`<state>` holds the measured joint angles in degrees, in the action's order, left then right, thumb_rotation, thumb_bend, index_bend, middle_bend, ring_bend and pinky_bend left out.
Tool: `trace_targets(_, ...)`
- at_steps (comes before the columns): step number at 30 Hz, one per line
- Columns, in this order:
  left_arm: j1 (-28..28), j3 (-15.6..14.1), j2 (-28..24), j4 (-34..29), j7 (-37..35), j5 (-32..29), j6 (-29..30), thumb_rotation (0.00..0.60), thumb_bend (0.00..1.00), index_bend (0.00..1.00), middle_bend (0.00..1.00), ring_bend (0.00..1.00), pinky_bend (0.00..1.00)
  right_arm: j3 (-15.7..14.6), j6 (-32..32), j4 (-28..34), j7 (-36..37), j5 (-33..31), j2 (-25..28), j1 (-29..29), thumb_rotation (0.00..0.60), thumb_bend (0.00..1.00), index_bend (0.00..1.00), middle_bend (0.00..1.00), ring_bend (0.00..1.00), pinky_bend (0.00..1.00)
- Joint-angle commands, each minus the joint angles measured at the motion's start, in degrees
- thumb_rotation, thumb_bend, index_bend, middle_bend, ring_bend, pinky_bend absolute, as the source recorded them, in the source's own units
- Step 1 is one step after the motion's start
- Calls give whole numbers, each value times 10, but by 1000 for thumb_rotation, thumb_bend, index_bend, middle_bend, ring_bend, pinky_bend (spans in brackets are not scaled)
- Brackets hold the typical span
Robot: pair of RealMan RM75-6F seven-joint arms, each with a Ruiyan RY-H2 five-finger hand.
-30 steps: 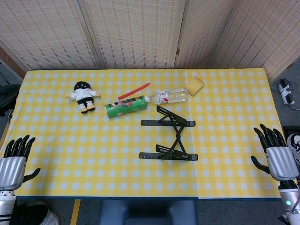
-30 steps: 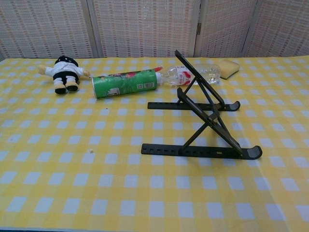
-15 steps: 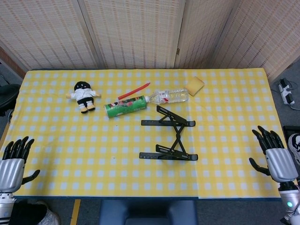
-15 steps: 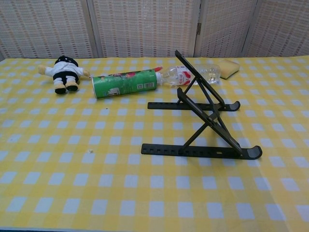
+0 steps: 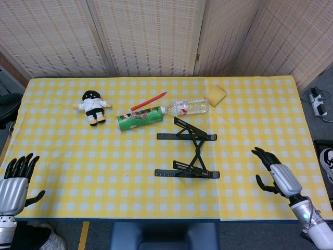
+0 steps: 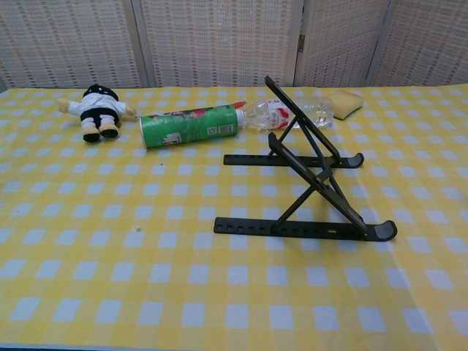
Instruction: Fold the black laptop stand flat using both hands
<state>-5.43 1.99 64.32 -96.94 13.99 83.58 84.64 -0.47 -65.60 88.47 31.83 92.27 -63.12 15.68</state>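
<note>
At the lower left corner of the head view, the left hand [image 5: 14,182] hovers at the edge of the counter [image 5: 62,151], its fingers [image 5: 21,164] spread and pointing up the frame, holding nothing. The counter wears a yellow and white checked cloth. In the upper left part lies a small doll [image 5: 92,107] in white and black, on its back. To its right a green tube can [image 5: 139,118] lies on its side, with a red pencil [image 5: 148,100] just above it and a clear plastic bottle [image 5: 187,107] lying at the can's right end. Further right, near the top edge of the cloth, sits a yellow sponge [image 5: 216,95].

The black laptop stand [image 5: 188,149] stands at the centre of the frame, just below the can and bottle. It is unfolded: two notched base rails lie parallel on the cloth, and the chest view shows the crossed struts [image 6: 314,164] raised in a slope. Neither hand touches it.

At the lower right, the right hand [image 5: 276,174] is over the cloth, well apart from the stand, fingers spread and empty.
</note>
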Motion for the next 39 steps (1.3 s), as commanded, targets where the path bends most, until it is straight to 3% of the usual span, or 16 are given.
trace_targets(1,1,-1,-1,-1,0,0,0,600,207,36,58,0,0,-12,48,-24,74,27,-26,45,600,770,0,78,160,0)
trace_targets(8,1,-2,-2,-3,0,1,-1,600,207,36,58,0,0,-29,96,-63,189,54,-61,103,600,811,0,119,177,0)
trace_targets(17,1,-3,-2,-5,3,0,-4,600,207,36,58,0,0,-48,122,-112,274,69,-102,150,600,812,0,125,179,0)
trace_targets(27,2,-3,-3,-6,2,-1,-4,600,208,35,58,0,0,-67,118,-148,309,91,-147,188,600,812,0,125,170,0)
trace_targets(39,5,-4,-4,-2,-5,1,-3,600,207,35,58,0,0,-84,98,-113,300,138,-193,243,600,812,0,125,144,0)
